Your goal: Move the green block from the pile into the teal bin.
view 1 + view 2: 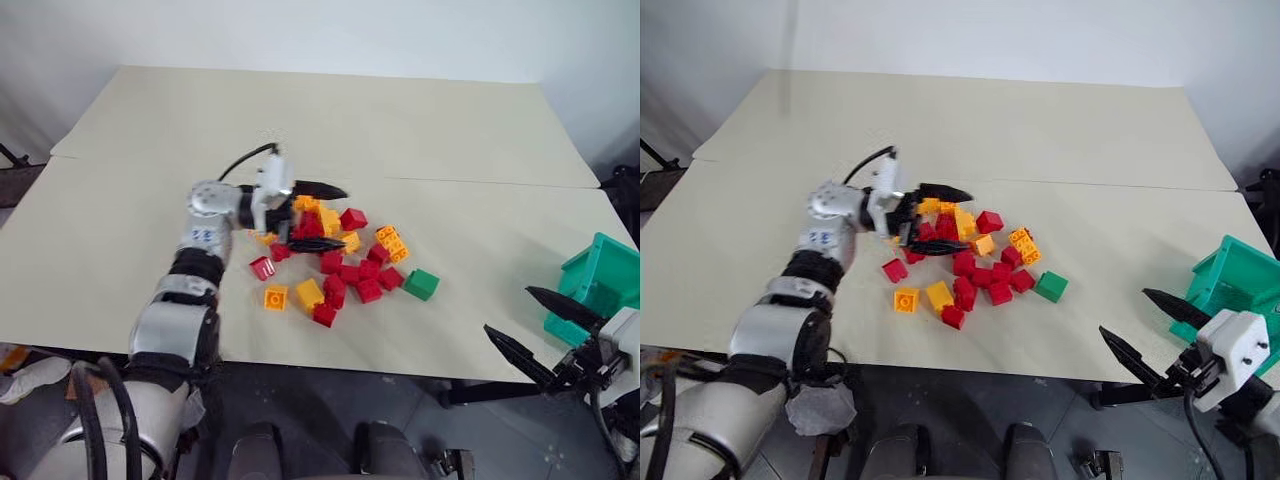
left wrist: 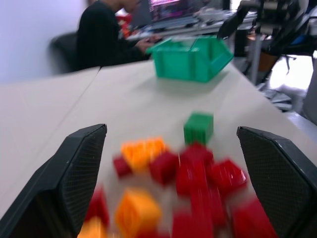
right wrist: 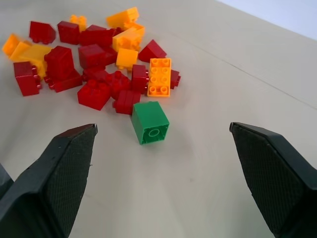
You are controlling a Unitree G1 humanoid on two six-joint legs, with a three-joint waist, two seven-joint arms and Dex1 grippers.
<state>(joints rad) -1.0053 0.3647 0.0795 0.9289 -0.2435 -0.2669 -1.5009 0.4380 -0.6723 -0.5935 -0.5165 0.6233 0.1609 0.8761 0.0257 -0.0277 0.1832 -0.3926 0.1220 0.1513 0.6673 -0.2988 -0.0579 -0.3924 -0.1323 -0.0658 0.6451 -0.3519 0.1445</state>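
Left eye view shows the left gripper (image 1: 318,216) hanging over the far-left part of the pile (image 1: 335,260), its two black fingers spread wide apart with nothing between them but loose bricks underneath. One finger (image 1: 320,189) reaches out past the pile's far edge, the other (image 1: 318,244) lies over the red and yellow-orange bricks nearer the robot. Both point toward the robot's right, along the table (image 1: 140,200).

The green block (image 1: 421,284) sits on the table at the right edge of the pile, well beyond the tips of those fingers and touching neither of them. It lies just beside a red brick (image 1: 391,278); whether the two touch I cannot tell. Seen from the left wrist, the green block (image 2: 198,128) shows between the two spread fingers, past the red bricks, with the teal bin (image 2: 192,58) farther along the same line and a seated person (image 2: 101,37) behind it.

The right gripper (image 1: 540,330) hovers at the near right edge of the table, fingers likewise released and wide, holding nothing. The teal bin (image 1: 598,285) is just behind its fingertips, at the table's right edge. From the right wrist, the green block (image 3: 150,122) lies with its underside toward the camera, in the gap between the spread fingers and ahead of them, well apart from both, with a yellow-orange brick (image 3: 160,76) and the rest of the pile beyond it.
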